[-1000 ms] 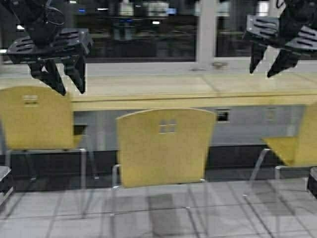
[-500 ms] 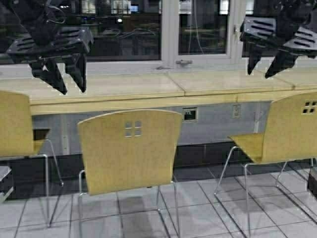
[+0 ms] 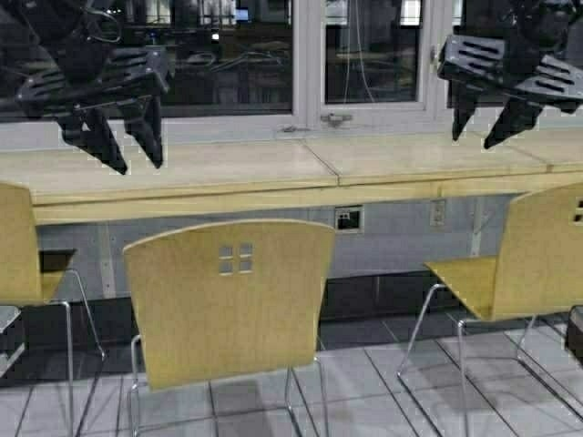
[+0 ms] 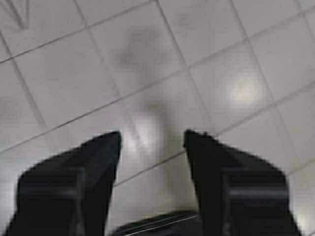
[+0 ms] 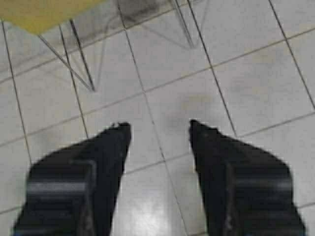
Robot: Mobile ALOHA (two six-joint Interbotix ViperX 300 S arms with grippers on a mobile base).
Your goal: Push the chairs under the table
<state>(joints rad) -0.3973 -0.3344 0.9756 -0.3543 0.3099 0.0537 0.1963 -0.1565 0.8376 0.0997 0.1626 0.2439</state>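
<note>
Three tan wooden chairs stand on the tiles before the long light-wood table (image 3: 273,196). The middle chair (image 3: 228,305) shows me its back, pulled out from the table. A second chair (image 3: 519,259) stands at the right, turned sideways, its seat corner and chrome legs (image 5: 74,54) visible in the right wrist view. A third chair (image 3: 18,246) is cut off at the left edge. My left gripper (image 3: 137,164) and right gripper (image 3: 474,141) hang raised and open, holding nothing, well above the chairs. Both wrist views look down at bare floor between open fingers (image 4: 98,162) (image 5: 113,157).
A dark window (image 3: 228,55) with a white frame runs behind the table. A wall outlet (image 3: 347,218) sits under the tabletop. Grey floor tiles (image 3: 364,391) spread between the chairs. A dark object (image 3: 7,332) pokes in at the left edge.
The robot has moved: the whole scene has shifted left and down in the high view, and the middle chair looks nearer. Both arms keep their raised pose.
</note>
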